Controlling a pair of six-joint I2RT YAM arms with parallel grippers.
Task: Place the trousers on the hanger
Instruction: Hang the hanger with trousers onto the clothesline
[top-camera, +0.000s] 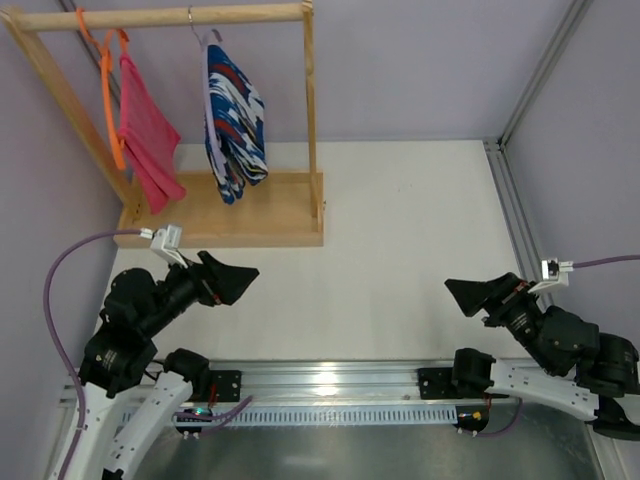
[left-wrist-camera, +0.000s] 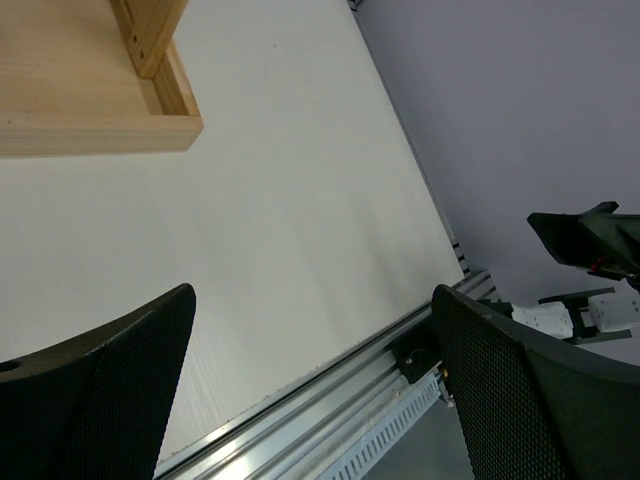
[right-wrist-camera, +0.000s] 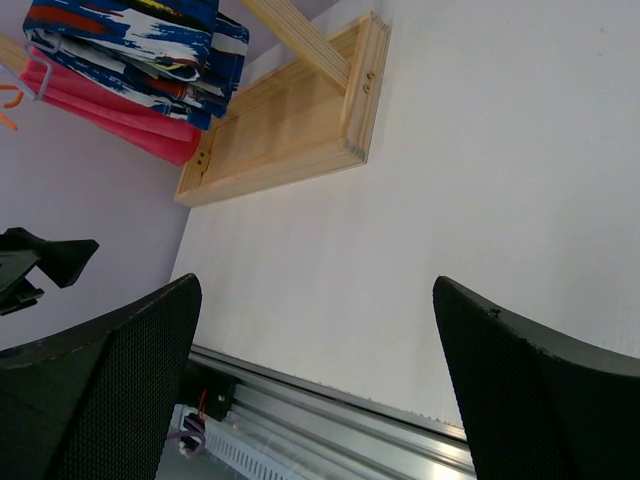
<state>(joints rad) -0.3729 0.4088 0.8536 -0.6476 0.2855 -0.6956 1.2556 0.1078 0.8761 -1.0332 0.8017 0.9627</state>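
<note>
Left tool (top-camera: 238, 281) and right tool (top-camera: 464, 293) hang wide open and empty over the bench (top-camera: 400, 230), clear of the rack (top-camera: 200, 16), because the trousers (top-camera: 238, 115) already drape over the hanger (top-camera: 206, 95).

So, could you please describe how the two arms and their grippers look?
The left arm and right arm are black-jointed with white lower links. The left gripper and right gripper have broad black wedge fingers with dimpled pads. A lilac cable leaves each wrist.
</note>
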